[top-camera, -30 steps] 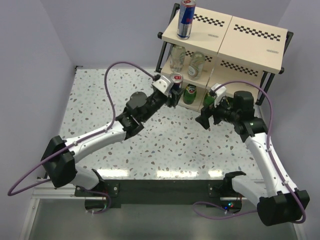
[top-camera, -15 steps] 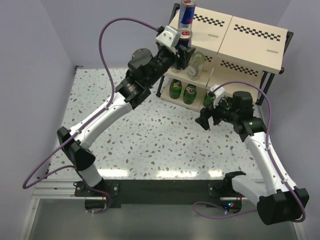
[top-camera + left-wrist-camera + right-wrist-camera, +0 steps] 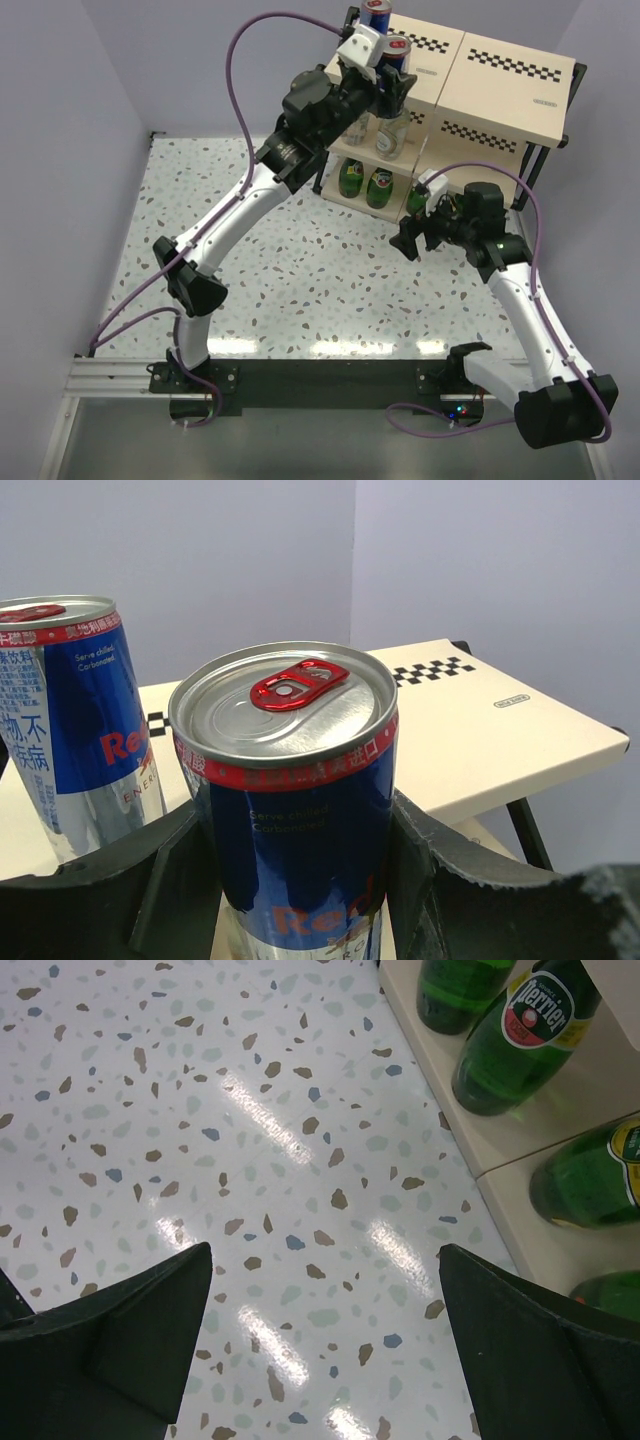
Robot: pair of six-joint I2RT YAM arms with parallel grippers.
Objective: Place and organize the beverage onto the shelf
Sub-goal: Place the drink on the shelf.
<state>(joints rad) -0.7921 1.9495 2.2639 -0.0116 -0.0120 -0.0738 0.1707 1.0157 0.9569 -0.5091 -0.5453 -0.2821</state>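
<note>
left tool (image 3: 392,80) clenched on a blue-and-silver can (image 3: 398,55), upper middle of the top view, up at the shelf (image 3: 500,75) top board. wrist view: can (image 3: 290,810) upright between the black fingers (image 3: 160,880), red tab up. its base is hidden, so can't tell if it's touching the board. second can (image 3: 376,14) stands on the top board just beside it, at the left edge of the wrist view (image 3: 70,720).

two clear bottles (image 3: 392,130) on the middle tier, partly behind the left arm. green bottles (image 3: 365,183) on the bottom tier; right wrist view shows four of them (image 3: 520,1030) along its right edge.

right tool (image 3: 412,238) released, fingers (image 3: 130,1330) spread wide with nothing between them, only the speckled worktop (image 3: 250,1160) under it. it hangs right of centre in the top view, near the shelf's bottom tier.
</note>
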